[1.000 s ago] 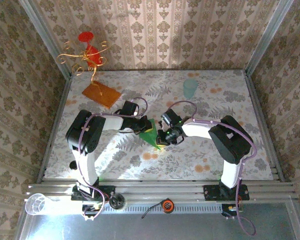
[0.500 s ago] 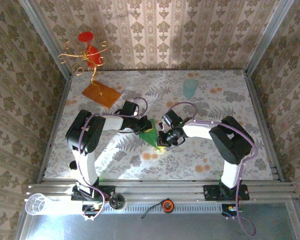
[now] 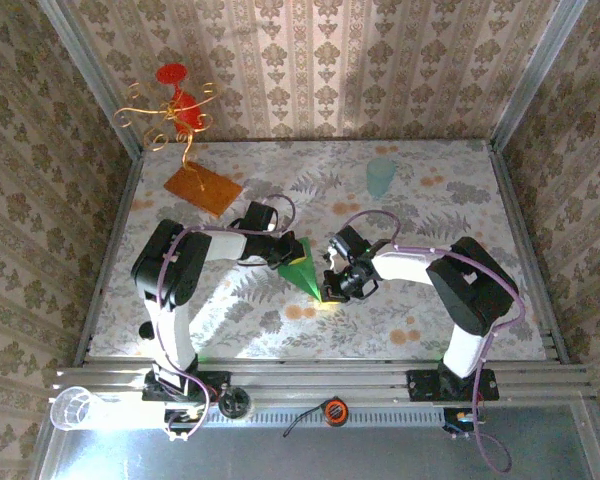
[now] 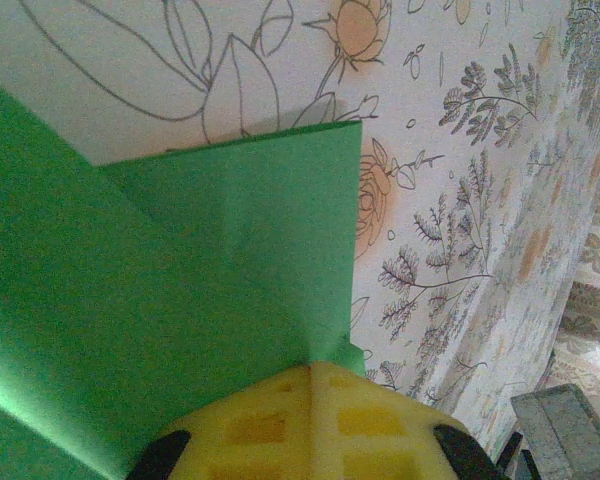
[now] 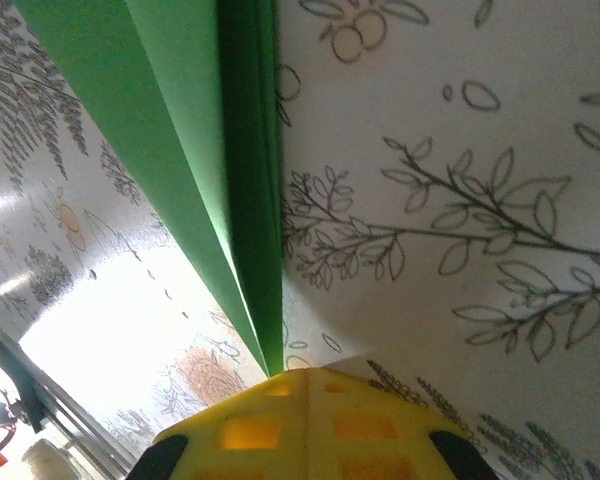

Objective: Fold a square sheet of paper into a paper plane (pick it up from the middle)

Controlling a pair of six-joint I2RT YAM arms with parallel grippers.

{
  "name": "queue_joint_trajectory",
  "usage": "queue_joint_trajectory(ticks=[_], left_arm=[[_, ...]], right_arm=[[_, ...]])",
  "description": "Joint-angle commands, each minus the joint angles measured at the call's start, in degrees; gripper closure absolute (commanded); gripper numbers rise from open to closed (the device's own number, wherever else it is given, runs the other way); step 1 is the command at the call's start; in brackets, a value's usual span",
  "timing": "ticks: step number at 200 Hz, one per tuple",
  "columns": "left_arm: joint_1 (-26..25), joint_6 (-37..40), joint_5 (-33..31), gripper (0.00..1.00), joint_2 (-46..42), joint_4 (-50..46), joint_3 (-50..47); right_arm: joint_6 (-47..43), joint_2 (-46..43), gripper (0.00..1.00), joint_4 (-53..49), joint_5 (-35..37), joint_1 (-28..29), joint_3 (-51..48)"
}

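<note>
Here, left hand [image 4: 313, 380] and right hand [image 5: 298, 385] press on the paper plane [image 3: 302, 268].

The left arm [image 3: 170, 262] was a bulky, rounded black housing above a white tubular link, mounted on a left black base plate [image 3: 176, 384] at 7 o'clock in the overhead view. The right arm [image 3: 470, 290] was built the same, on a right black base plate [image 3: 442, 384] at 5 o'clock. A thin purple cable [image 3: 215, 231] ran in loose loops along each arm. The left gripper [image 4: 315, 400] and right gripper [image 5: 298, 410] each carried yellow pads [image 4: 255, 428] moulded with square recesses and flanked by black finger bodies.
</note>
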Motion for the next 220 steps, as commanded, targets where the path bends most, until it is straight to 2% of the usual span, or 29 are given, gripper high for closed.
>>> queue_joint_trajectory(ticks=[1, 39, 101, 137, 220], left_arm=[[-0.1, 2.9, -10.9, 1.00, 6.2, -10.1, -3.1], [-0.1, 2.8, -10.8, 1.00, 5.9, -10.1, -3.1], [-0.2, 2.7, -10.3, 1.00, 6.0, -9.7, -3.0], [-0.3, 2.7, -10.3, 1.00, 5.8, -9.9, -2.9], [-0.4, 2.5, -9.7, 1.00, 5.5, -10.1, -2.3]], right_arm=[[-0.7, -2.9, 0.96, -4.2, -0.6, 0.1, -1.3], [1.7, -8.7, 0.92, 1.3, 1.1, 0.1, 0.1], [5.2, 1.2, 1.00, 3.7, 2.1, 0.2, 7.4], [6.3, 5.9, 1.00, 4.5, 2.4, 0.2, 10.0], [7.4, 8.8, 1.00, 2.7, 5.8, 0.1, 11.0]])
